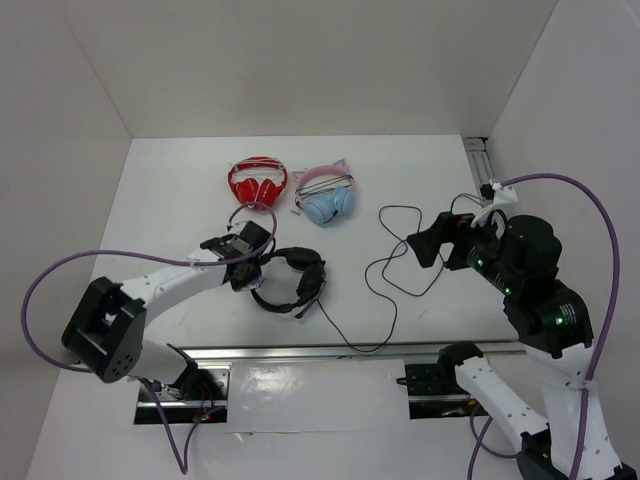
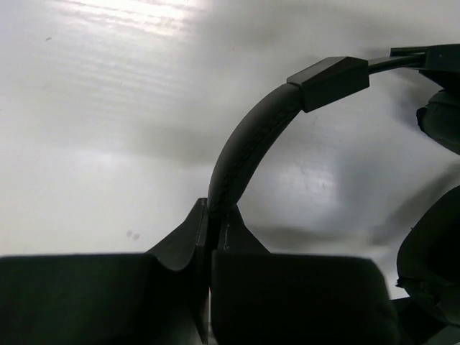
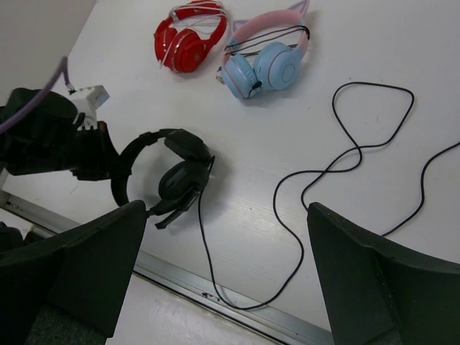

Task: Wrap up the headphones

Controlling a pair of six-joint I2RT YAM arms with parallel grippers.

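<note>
The black headphones [image 1: 292, 279] lie on the table left of centre, earcups to the right, boom mic pointing toward the near edge. They also show in the right wrist view [image 3: 172, 172]. My left gripper [image 1: 250, 262] is shut on the black headband [image 2: 241, 154], its jaws pinching the band's left side. The thin black cable [image 1: 385, 270] runs from the earcup to the near rail, then loops up to the right; the right wrist view shows its loops [image 3: 338, 162]. My right gripper [image 1: 432, 245] is open and empty, held above the cable loops.
Red-and-white headphones [image 1: 258, 182] and light-blue headphones with pink cat ears [image 1: 327, 193] lie at the back of the table. A metal rail [image 1: 350, 352] runs along the near edge. White walls enclose the table on three sides.
</note>
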